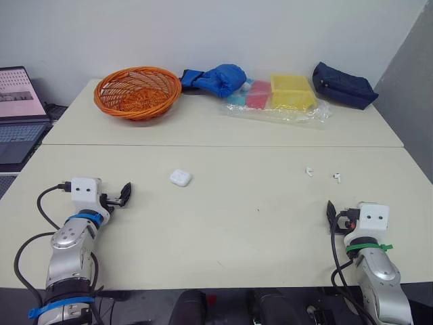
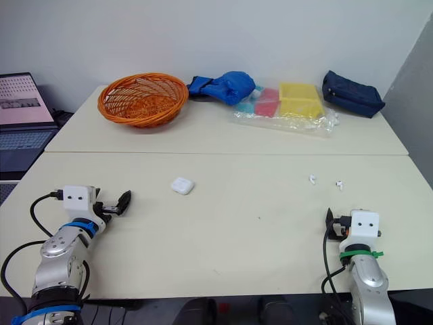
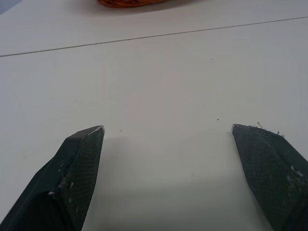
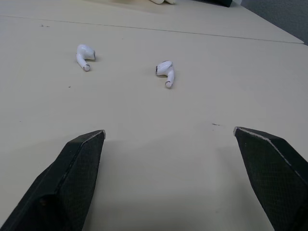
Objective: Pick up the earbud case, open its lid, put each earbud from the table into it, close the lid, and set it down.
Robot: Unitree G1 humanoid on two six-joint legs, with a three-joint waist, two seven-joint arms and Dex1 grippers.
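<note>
Earbud case (image 1: pixel 180 177), small, white and rounded, lies flat on the near tabletop (image 1: pixel 237 237), close to its far edge and a little left of its middle, with nothing touching it; its lid looks shut. Along the same far edge, toward the right side, lie the two loose pieces: first earbud (image 4: pixel 84 56) and, near it and closer to the right edge, second earbud (image 4: pixel 166 72). Both lie on their sides, apart from each other and well apart from the case. Right hand (image 4: pixel 169 132) rests low by the near right corner, its two black fingers spread wide and holding nothing, pointing toward the earbuds. Left hand (image 3: pixel 168 129) sits by the near left corner, its fingers likewise spread over bare surface, well short of the case. A second tabletop (image 1: pixel 203 132) butts against the far edge. On it are an orange woven basket (image 1: pixel 137 91) toward its left, a blue bundle (image 1: pixel 216 79) at its far edge, a clear plastic bag (image 1: pixel 284 108) holding pink and yellow packs, and a dark navy pouch (image 1: pixel 344 84) near the far right corner. An open laptop (image 1: pixel 17 108) sits beyond the left edge.
</note>
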